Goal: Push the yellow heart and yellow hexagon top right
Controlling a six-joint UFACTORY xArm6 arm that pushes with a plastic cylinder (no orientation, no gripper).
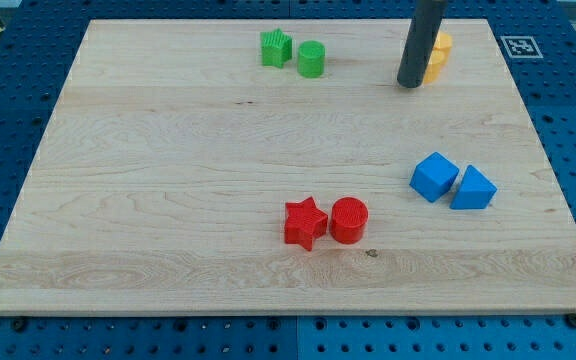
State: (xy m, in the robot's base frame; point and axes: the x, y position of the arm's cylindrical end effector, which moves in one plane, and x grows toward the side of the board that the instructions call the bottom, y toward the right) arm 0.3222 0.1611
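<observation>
Two yellow blocks behind my rod at the worktop's top right

Camera view: my tip (409, 86) rests on the wooden worktop (168, 200) near the view's top right, touching or just left of the yellow blocks (440, 55). The rod hides most of them; I see two yellow pieces stacked in the picture, one above the other, but cannot tell which is the heart and which the hexagon. This arm carries no hand, only the rod, so I cannot tell of any apart or together state. A green star (276, 48) and a green cylinder (311, 59) sit side by side at the view's top centre, well left of my tip. A blue cube (434, 176) and a blue triangular block (473, 188) lie just beside each other at the view's right. A red star (305, 222) and a red cylinder (349, 219) sit touching near the view's bottom centre
</observation>
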